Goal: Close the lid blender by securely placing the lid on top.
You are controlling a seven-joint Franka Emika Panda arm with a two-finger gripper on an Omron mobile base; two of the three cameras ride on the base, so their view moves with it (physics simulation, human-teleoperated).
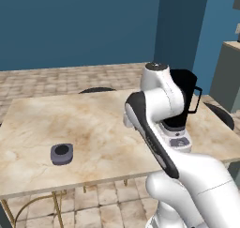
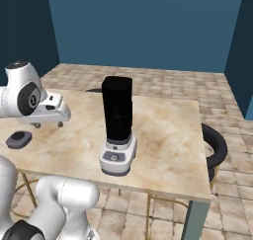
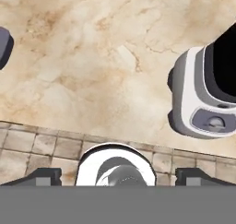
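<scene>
The lid (image 1: 61, 153), a small greyish-lavender cap with a dark round centre, lies flat near the front left of the marble table (image 1: 93, 119). It also shows in the right base view (image 2: 19, 139) and at the left edge of the hand view (image 3: 3, 45). The blender (image 2: 117, 120), a tall black jar on a light base, stands uncovered at the table's front right (image 1: 186, 98), partly behind my arm. My gripper (image 2: 48, 124) hovers above the table between lid and blender, pointing down. Its fingertips (image 3: 44, 176) stand wide apart, open, with nothing between them.
A black round stool (image 2: 216, 144) stands by the table's right side, and another (image 1: 96, 89) at its far edge. The table's front edge (image 3: 69, 126) runs close under the hand, with tiled floor below. A grey cabinet (image 1: 227, 74) stands at the far right.
</scene>
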